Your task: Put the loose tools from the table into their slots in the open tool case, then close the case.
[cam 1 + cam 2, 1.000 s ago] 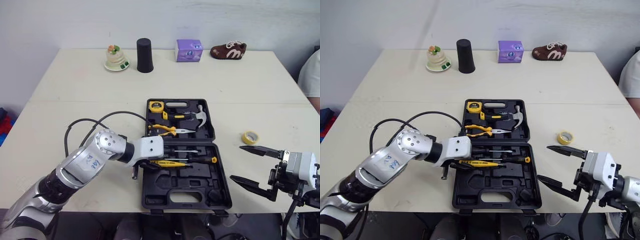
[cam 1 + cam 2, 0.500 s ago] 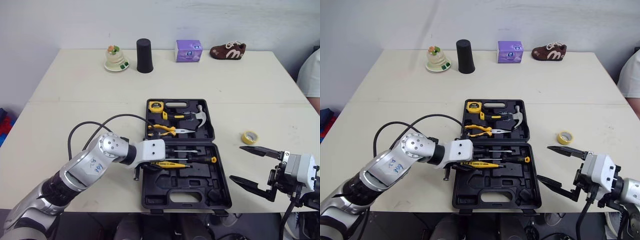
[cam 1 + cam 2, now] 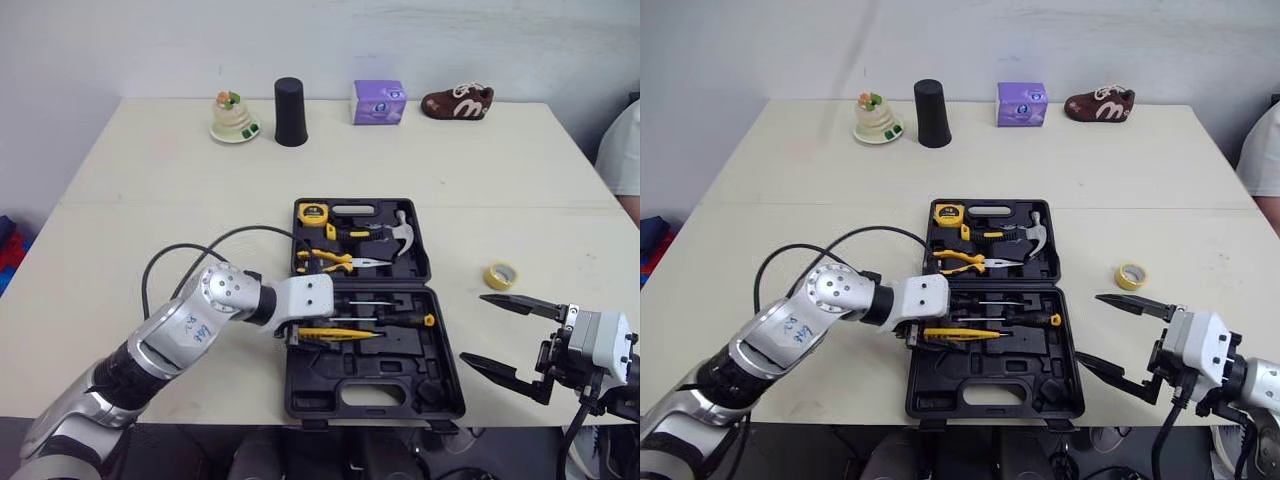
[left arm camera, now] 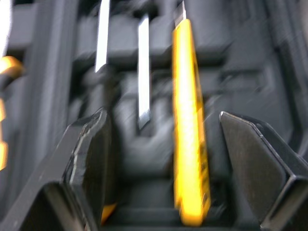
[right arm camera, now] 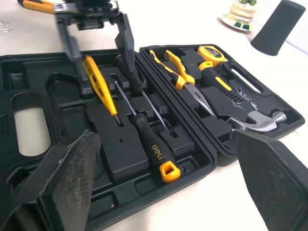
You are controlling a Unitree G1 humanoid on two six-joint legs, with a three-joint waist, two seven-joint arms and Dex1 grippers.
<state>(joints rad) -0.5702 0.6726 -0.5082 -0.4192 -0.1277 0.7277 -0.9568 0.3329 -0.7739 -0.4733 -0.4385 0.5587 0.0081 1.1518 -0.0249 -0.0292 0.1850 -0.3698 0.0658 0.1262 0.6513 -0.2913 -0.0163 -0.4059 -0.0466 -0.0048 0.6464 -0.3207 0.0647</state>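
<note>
The black tool case lies open near the table's front edge. Its far half holds a tape measure, pliers and a hammer. A screwdriver and a yellow utility knife lie in the near half. My left gripper is open at the case's left edge, its fingers straddling the knife's end with a gap on each side. A yellow tape roll lies loose on the table right of the case. My right gripper hovers open at the front right, holding nothing.
Along the table's far edge stand a cake dish, a black cup, a purple box and a brown shoe. A person's sleeve shows at the right edge. A black cable loops above my left arm.
My left gripper has opened and let go of the yellow knife, which now rests in the case's near half. The right arm has not moved.
</note>
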